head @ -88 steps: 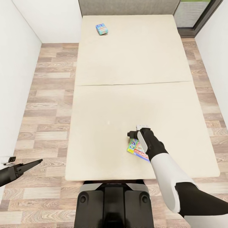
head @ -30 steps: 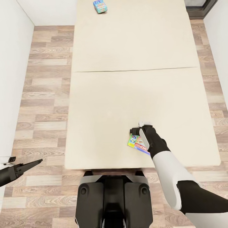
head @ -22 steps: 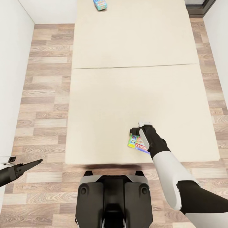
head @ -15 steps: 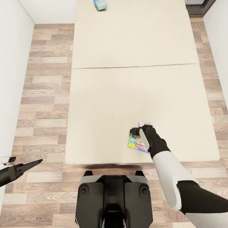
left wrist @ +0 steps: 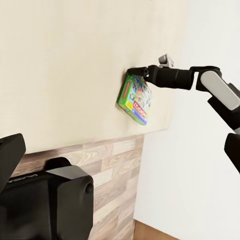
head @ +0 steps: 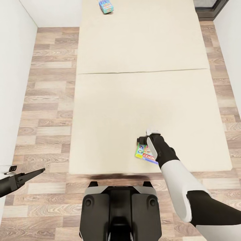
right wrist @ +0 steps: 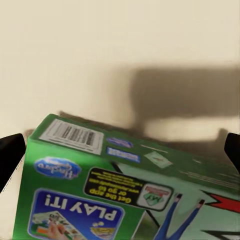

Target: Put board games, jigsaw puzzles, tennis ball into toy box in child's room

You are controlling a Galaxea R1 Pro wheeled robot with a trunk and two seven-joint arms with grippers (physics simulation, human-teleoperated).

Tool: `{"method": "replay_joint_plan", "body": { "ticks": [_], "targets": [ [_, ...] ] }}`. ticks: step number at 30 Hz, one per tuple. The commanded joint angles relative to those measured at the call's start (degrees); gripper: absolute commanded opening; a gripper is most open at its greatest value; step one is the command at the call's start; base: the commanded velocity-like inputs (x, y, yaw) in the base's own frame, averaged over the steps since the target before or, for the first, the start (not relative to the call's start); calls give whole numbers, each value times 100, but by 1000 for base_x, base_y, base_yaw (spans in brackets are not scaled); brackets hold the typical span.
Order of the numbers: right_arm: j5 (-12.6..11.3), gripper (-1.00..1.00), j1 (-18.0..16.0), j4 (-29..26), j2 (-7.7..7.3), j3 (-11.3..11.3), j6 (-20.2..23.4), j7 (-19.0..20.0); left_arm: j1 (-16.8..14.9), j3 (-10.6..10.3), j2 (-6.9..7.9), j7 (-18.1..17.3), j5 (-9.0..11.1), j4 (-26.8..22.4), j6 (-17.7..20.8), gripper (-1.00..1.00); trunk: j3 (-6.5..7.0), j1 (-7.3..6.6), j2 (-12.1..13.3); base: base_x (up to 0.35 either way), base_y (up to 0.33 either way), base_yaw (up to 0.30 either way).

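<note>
While the right gripper (head: 143, 138) sits low over the bed (head: 140, 100), its fingertips reach past the far edge of the green board game (head: 144, 152), so the box lies immediately on the robot's side of the tool, under the wrist and forearm. In the right wrist view the two dark fingertips show at opposite edges of the picture with the box's green side (right wrist: 125, 185) between them, which reads as jaws spread wide and straddling it; whether either pad touches the cardboard I cannot tell. The box is near the bed's near edge, right of centre, its long axis running from far-left to near-right, roughly in line with the forearm. The left gripper (head: 38, 171) hangs well apart over the floor (head: 47, 110) off the bed's near-left corner, and I cannot tell its opening, so the right arm is plainly the nearer one. A second board game (head: 106, 6), blue, lies far up the bed. The left wrist view adds what the head view hides behind the arm: the box (left wrist: 135, 98) seen side-on, with the right gripper (left wrist: 141, 72) at one end.
</note>
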Motion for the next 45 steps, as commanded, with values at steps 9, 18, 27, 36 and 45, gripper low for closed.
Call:
{"method": "replay_joint_plan", "body": {
  "ticks": [9, 18, 27, 36, 45],
  "targets": [
    [-71, 100, 1, -3, 7, -18, 24, -10, -2, 1, 1, -26, -7, -1, 61, 100, 75, 4, -8, 0, 0, 0],
    [-71, 100, 1, -3, 7, -16, 24, -10, -2, 1, 1, -26, -7, 0, 61, 100, 100, 4, -8, -1, 0, 0],
    [-71, 100, 3, -3, 7, -16, 24, -10, -2, 1, 1, -26, -7, -1, 61, 100, 103, 4, -8, -127, 0, 0],
    [-71, 100, 4, -3, 7, -15, 24, -10, -2, 1, 1, -26, -7, -1, 61, 100, 103, 4, -8, -73, 0, 0],
    [-71, 100, 6, -3, 7, -15, 24, -11, -2, -2, 1, -26, -7, -1, 61, 100, 103, 4, -8, -10, 0, 0]
  ]
}}
